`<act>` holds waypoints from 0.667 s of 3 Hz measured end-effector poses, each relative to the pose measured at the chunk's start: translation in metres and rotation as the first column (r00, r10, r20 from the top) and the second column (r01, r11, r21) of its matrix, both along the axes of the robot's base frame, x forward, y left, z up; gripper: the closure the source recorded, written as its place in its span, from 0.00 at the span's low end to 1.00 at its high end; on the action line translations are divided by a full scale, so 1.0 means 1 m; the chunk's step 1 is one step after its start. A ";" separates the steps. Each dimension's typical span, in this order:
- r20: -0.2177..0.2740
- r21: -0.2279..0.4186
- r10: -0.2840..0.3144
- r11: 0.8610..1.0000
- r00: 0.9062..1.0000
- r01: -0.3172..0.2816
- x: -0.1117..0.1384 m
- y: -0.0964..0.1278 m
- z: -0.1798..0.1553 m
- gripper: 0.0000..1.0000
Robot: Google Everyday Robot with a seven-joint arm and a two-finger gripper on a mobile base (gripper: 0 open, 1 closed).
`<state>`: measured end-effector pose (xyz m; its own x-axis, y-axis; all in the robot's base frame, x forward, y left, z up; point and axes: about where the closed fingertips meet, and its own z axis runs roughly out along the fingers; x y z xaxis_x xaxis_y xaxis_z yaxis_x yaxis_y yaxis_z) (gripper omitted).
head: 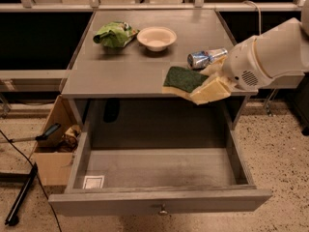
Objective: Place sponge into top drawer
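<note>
Pinching the dark green sponge [183, 79], the hand [211, 87] should clear the grey desk [120, 71] toward six o'clock, then lower into the wooden top drawer [159, 170].

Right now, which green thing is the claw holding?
The dark green sponge, in the claw at the table's front right edge; the light green bag lies back left.
</note>
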<state>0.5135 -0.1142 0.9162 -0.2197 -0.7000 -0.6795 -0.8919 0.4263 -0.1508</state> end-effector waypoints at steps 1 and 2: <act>0.000 0.000 0.000 1.000 1.000 0.000 0.000 0.000 0.000 1.00; -0.042 0.011 0.004 1.000 0.999 -0.004 0.029 0.027 -0.031 1.00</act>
<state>0.5420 -0.0871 0.8854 -0.2455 -0.6937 -0.6771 -0.8992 0.4240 -0.1084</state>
